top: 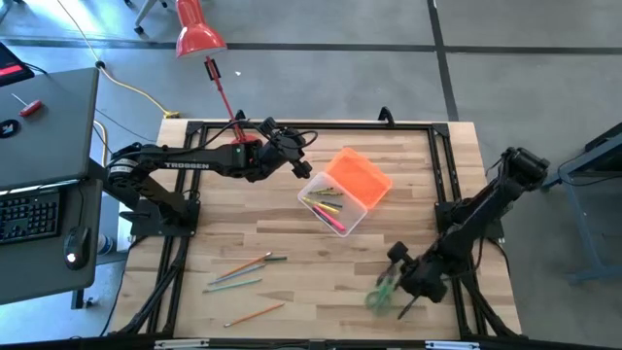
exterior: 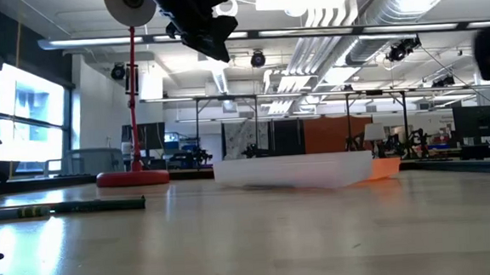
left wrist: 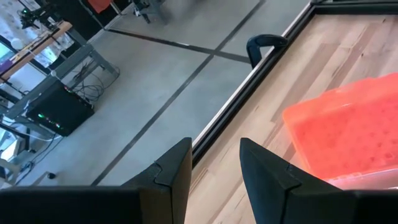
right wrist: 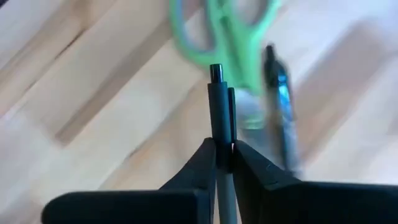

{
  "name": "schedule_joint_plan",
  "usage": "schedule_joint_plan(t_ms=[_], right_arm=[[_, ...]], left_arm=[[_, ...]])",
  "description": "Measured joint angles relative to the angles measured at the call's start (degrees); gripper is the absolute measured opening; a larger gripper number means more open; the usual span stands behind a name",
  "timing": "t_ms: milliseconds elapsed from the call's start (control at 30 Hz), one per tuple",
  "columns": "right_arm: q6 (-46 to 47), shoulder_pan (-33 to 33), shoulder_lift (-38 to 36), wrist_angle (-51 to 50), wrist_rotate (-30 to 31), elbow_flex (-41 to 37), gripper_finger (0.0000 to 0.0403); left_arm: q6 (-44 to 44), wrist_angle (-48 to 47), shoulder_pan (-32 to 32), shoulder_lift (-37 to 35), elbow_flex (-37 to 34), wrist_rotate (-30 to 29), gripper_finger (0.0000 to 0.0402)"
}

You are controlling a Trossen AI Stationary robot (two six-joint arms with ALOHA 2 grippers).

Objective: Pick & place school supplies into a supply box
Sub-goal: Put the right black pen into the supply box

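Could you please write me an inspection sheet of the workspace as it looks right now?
Surface: pale wooden table in a black frame.
Job's things: clear plastic box with tilted orange gridded lid, pens inside; loose pencils on the table; green-handled scissors near the right gripper.
Clutter: red desk lamp at the table's far edge.
Grippers: left gripper open, raised beside the box; right gripper low, fingers shut on a dark pen.
Cables: yellow cable on the floor.
Surroundings: grey desk with keyboard; no people seen.
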Motion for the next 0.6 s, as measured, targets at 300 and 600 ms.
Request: schedule_joint_plan(t_ms=[300, 600], right_arm=[[-19.44, -14.06, 0.15, -0.4, 14.1, 7.29, 0.0015], [-11.86, -34.11, 2.53, 23.7, 29.18, 7.44, 0.0017]], left_arm=[[1.44, 2.88, -0.02, 0.02, 0.0, 2.27, 0.0166], [2.35, 2.9, -0.02, 0.02, 0.0, 1.96, 0.0166]])
